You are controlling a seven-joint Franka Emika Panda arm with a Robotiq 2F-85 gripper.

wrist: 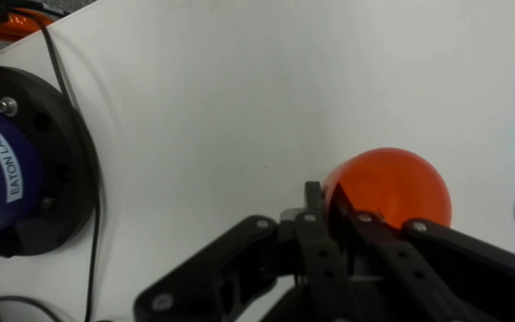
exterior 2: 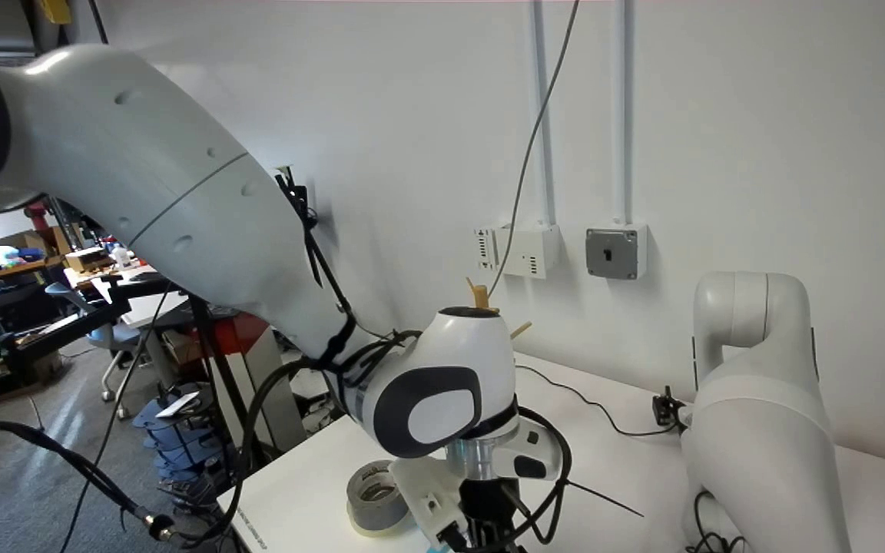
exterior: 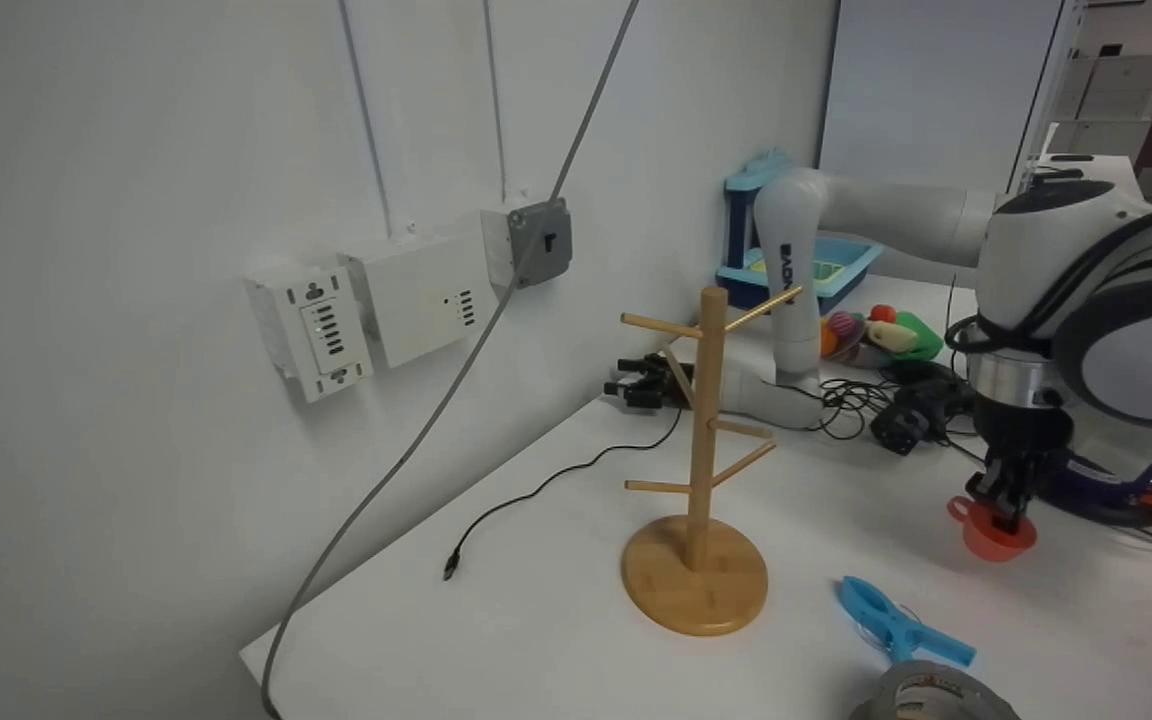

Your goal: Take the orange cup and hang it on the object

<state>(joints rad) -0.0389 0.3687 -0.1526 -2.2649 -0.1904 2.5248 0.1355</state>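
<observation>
And it's a firm pinch: the gripper [wrist: 327, 188] has the orange cup [wrist: 400, 188] by its wall, 1 finger inside the rim and 1 outside. Mouth up, handle [exterior: 959, 499] pointing toward the wooden stand [exterior: 704, 440] in an exterior view. Whether the cup's bottom touches the white table [exterior: 816, 530], I can't tell.

Over to the stand, upright on its round base, 6 pegs [exterior: 658, 326] showing, well apart from the cup with a broad stretch of tabletop between the 2. Near the cup on one side lies a blue clip [exterior: 898, 632]; just beside that comes a tape roll [exterior 2: 382, 513], close to a table edge. On the cup's opposite side, more white tabletop, then a purple-and-black base [wrist: 20, 170] with a black cable [wrist: 94, 232] over its rim, close to the edge that slants across the wrist view's corner.

The long back edge runs along the wall [exterior: 136, 450], and a thin lead [exterior: 536, 492] trails between wall and stand. Behind the stand, a second white arm [exterior: 786, 230]. In an exterior view the robot's arm [exterior 2: 235, 230] covers most of the stand, the pole's top peeking just above it.
</observation>
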